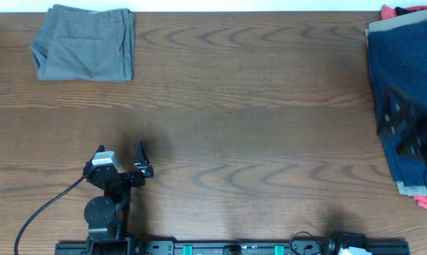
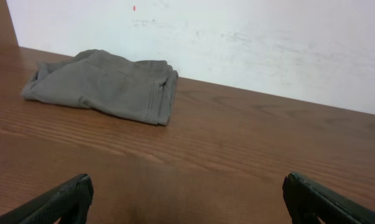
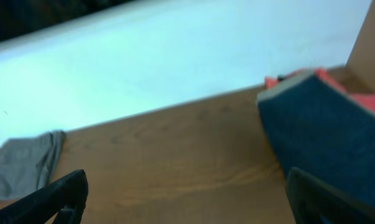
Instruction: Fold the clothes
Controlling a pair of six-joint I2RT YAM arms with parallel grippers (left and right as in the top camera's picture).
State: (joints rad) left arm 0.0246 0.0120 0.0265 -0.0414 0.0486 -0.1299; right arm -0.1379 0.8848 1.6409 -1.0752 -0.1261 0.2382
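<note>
The folded grey-olive cotton shorts (image 1: 84, 42) lie flat at the far left corner of the brown wooden bench (image 1: 255, 127), well apart from both arms. The left jaws stand wide open and empty, near the bench's front left. The right jaws, equally wide and holding nothing, hover above the navy blue shorts (image 1: 404, 64) at the right edge, blurred overhead. A red garment (image 3: 361, 102) shows beside the navy pile. The left wrist view shows only the grey-olive shorts and a white wall (image 2: 268, 43).
</note>
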